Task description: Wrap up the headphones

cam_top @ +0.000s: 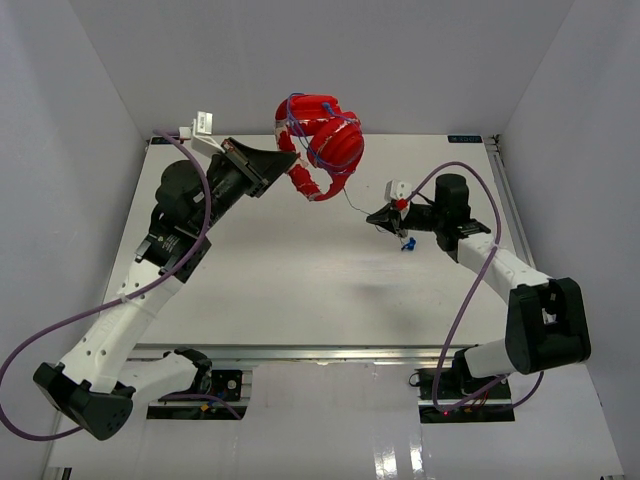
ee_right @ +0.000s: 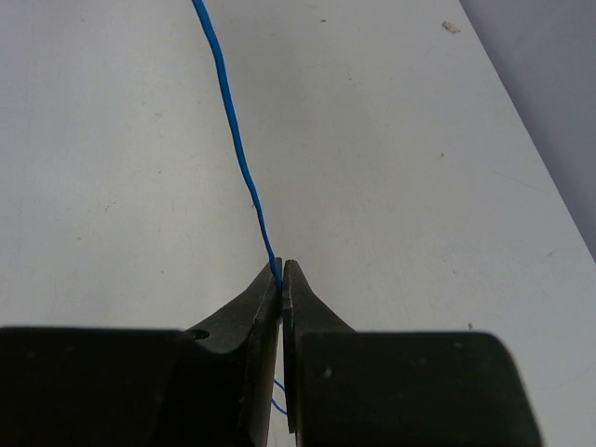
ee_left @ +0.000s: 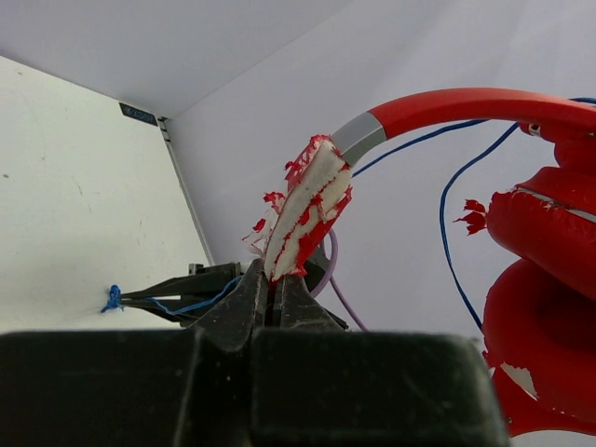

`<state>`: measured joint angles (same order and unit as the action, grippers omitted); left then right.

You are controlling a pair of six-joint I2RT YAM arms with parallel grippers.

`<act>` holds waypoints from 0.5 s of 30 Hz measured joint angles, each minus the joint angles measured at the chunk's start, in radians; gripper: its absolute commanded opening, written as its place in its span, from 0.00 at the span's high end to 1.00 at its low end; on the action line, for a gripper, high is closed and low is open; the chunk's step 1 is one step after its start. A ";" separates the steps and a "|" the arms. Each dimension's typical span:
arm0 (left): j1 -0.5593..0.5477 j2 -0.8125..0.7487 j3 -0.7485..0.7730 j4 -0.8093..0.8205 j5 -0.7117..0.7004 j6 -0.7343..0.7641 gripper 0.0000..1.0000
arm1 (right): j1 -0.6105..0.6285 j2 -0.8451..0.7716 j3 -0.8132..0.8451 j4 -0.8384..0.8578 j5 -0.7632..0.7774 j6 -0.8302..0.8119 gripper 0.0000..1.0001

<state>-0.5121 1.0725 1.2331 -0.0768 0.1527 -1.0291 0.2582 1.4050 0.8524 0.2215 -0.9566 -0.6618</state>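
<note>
The red headphones [cam_top: 325,140] hang in the air above the back of the table, with several turns of thin blue cable round the ear cups. My left gripper [cam_top: 292,162] is shut on the worn red-and-white headband [ee_left: 305,209] and holds them up. The red ear cups [ee_left: 545,307] show at the right of the left wrist view. My right gripper [cam_top: 375,217] is shut on the cable [ee_right: 233,140], which runs from the headphones to its tips. The blue plug [cam_top: 407,243] dangles just under the right gripper; it also shows in the left wrist view [ee_left: 113,298].
The white table [cam_top: 300,270] is enclosed by grey walls left, back and right. A small white block [cam_top: 200,125] sits on top of my left gripper. Thick purple robot cables [cam_top: 455,310] loop beside each arm.
</note>
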 measured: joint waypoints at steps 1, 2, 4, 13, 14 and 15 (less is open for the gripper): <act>0.000 0.000 0.000 0.000 -0.005 0.000 1.00 | 0.002 -0.002 0.000 -0.017 0.000 -0.001 0.92; 0.000 0.000 0.000 0.001 -0.011 -0.001 1.00 | 0.006 -0.005 0.001 -0.038 0.004 -0.005 0.92; 0.001 0.000 0.000 0.002 -0.028 -0.005 1.00 | 0.026 -0.018 0.003 -0.096 0.033 -0.038 0.92; 0.012 0.022 -0.030 0.005 -0.220 0.049 1.00 | 0.322 -0.201 0.020 -0.382 0.402 -0.221 0.92; 0.018 0.027 -0.035 0.004 -0.244 0.067 1.00 | 0.340 -0.234 0.025 -0.394 0.452 -0.236 0.92; 0.024 0.031 -0.042 0.003 -0.266 0.084 1.00 | 0.354 -0.266 0.033 -0.406 0.505 -0.250 0.92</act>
<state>-0.4879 1.1035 1.1908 -0.0739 -0.1135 -0.9451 0.6121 1.1385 0.8856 -0.1846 -0.4517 -0.9114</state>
